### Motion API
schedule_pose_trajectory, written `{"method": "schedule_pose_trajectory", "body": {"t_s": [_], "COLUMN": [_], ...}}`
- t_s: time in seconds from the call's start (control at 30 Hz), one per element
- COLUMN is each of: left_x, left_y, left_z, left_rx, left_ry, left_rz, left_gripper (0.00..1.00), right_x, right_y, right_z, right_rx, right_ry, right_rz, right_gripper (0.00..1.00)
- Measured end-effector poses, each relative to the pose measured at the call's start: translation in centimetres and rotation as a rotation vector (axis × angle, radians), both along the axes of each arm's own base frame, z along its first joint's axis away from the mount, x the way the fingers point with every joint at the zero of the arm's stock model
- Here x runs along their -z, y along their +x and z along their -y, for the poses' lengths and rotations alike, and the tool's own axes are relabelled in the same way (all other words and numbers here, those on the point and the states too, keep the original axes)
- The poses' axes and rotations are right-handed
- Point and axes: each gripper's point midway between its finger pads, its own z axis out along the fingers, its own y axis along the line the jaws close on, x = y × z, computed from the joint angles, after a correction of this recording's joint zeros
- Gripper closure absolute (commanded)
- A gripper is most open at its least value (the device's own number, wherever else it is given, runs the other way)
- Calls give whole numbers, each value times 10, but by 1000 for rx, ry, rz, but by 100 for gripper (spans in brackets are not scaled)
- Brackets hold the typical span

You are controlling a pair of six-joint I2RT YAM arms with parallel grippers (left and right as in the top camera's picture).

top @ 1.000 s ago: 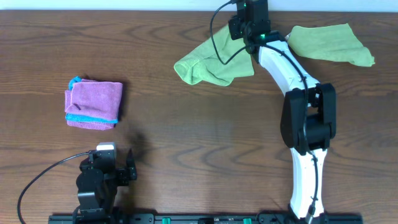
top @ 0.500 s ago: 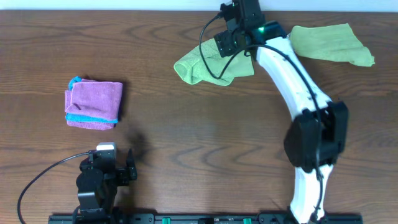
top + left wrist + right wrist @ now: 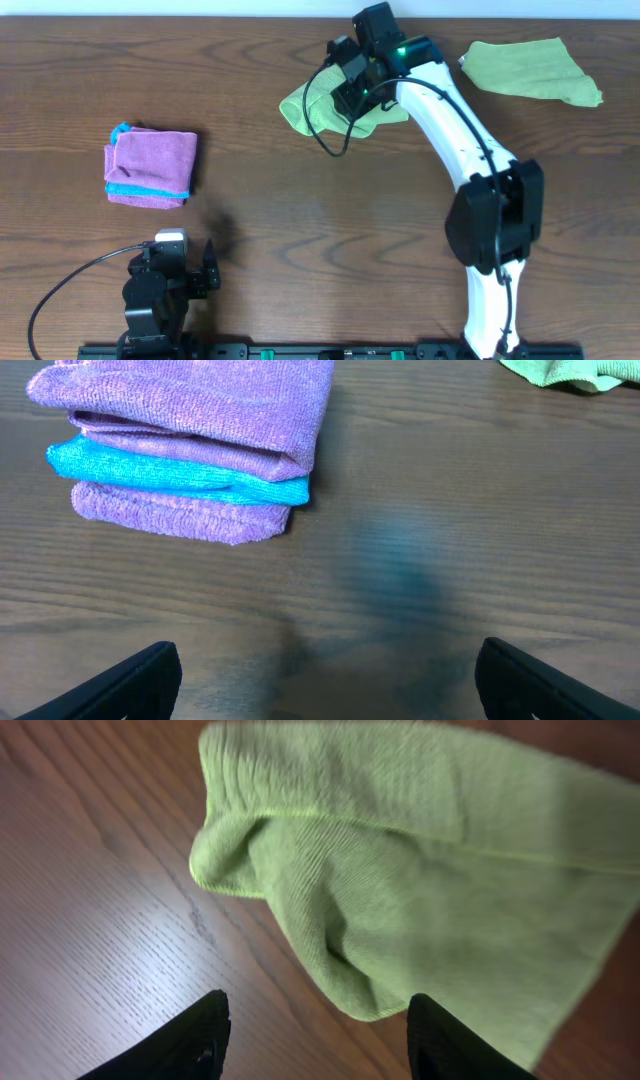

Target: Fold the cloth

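The table [image 3: 330,230] bears the cloth [image 3: 300,108], rumpled at its far middle and not yet spread. My right gripper [image 3: 320,1032] hovers over its bunched edge, jaws apart and empty. My left gripper [image 3: 325,675] gapes wide near the purple and blue cloths. The next move, I judge, calls for pinching a corner.

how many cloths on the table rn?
At least 4. A lime-green cloth lies crumpled at top centre, a duller green cloth lies at the top right, and a stack of folded purple and blue cloths sits at the left. None seem hidden.
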Motion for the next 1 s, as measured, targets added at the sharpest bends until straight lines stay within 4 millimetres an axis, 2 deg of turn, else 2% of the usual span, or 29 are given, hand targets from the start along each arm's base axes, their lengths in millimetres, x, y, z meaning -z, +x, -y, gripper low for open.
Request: {"method": "schedule_pose_trajectory", "body": {"t_s": [0.1, 0.23, 0.47, 0.6, 0.77, 0.9, 0.97, 1.0], "left_x": [0, 1, 1, 0, -28, -50, -57, -63], "left_y": [0, 0, -1, -2, 1, 9, 14, 19], "left_z": [0, 0, 6, 8, 11, 15, 17, 19], "left_rx": [0, -6, -12, -40, -78, -79, -78, -77], "left_ry": [0, -11, -86, -152, -232, -272, -288, -297], "left_rz": [0, -3, -4, -21, -38, -104, -165, -193], "left_gripper": [5, 5, 5, 4, 4, 4, 5, 4], "right_x": [26, 49, 58, 70, 90, 92, 92, 92], "right_y": [-2, -7, -10, -9, -9, -6, -4, -4], "right_z": [0, 1, 0, -2, -3, -5, -6, -6], "right_rx": [-9, -14, -20, -23, -25, -26, -25, -21], "right_ry": [-18, -37, -35, -34, -38, -29, -26, -25], "right_rz": [-50, -104, -130, -145, -172, -161, -155, -155], "right_gripper": [43, 45, 53, 53, 55, 63, 73, 82]}}
